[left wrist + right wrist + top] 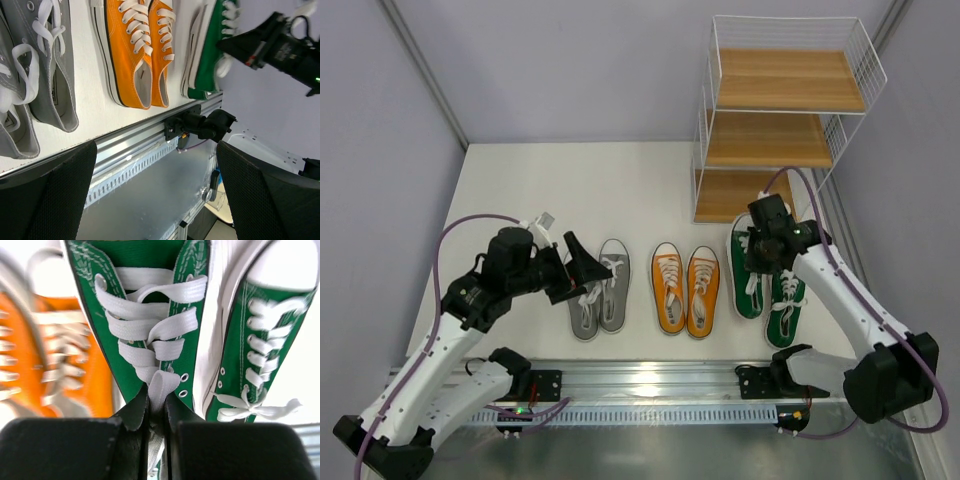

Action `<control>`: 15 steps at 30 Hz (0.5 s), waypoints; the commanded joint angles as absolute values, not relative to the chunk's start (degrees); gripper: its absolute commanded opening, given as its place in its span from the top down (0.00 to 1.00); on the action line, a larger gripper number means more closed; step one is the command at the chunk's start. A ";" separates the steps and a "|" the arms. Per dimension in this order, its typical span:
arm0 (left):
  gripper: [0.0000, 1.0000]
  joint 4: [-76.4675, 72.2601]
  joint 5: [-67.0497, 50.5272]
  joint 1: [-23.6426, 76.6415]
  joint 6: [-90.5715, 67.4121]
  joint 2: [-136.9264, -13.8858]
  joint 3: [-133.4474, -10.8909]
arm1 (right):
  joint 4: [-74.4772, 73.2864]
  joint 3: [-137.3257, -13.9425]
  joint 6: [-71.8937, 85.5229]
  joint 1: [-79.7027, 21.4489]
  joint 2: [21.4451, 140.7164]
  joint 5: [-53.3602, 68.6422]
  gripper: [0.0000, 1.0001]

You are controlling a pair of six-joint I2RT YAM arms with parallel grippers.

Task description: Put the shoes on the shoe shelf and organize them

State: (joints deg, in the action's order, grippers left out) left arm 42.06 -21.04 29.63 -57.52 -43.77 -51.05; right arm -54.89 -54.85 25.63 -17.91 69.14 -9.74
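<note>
Now my right gripper (156,411) pinches the green shoe (150,315) at its tongue — shelf (785,140) near at 12 o'clock. Spread wide, my left gripper (156,147) hangs at the grey pair (600,290) — open table (540,180) toward 12.

White arms (845,293), black joints (890,385), purple cables (441,262)

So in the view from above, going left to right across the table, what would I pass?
left arm → grey pair → orange pair → green pair. Both grippers overlap shoes and the shelf stands behind them, so they are left out.
</note>
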 commanded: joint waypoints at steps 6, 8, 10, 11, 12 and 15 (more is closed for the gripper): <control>0.00 40.34 -21.45 29.80 -55.99 -45.88 -52.12 | -57.82 -68.01 20.74 -18.37 66.97 -10.90 0.96; 0.00 41.30 -20.84 29.88 -55.37 -45.88 -52.91 | -59.06 -69.69 21.35 -18.89 65.31 -9.67 0.96; 0.00 41.57 -20.31 29.80 -55.20 -45.44 -53.09 | -61.42 -73.46 21.45 -19.77 63.81 -9.23 0.96; 0.00 41.57 -20.13 29.79 -55.28 -45.27 -53.00 | -62.91 -75.13 21.36 -19.95 62.68 -8.27 0.96; 0.00 41.57 -19.87 29.79 -55.37 -45.09 -53.09 | -65.97 -79.06 21.01 -20.13 62.32 -7.57 0.96; 0.00 41.31 -19.78 29.79 -55.55 -45.09 -53.00 | -71.69 -86.02 19.25 -21.18 61.26 -6.07 0.96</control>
State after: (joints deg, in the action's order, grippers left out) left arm 41.93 -20.51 29.63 -56.51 -45.87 -51.18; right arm -67.88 -76.27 21.45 -20.16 65.56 -7.86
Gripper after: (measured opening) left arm 0.996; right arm 0.100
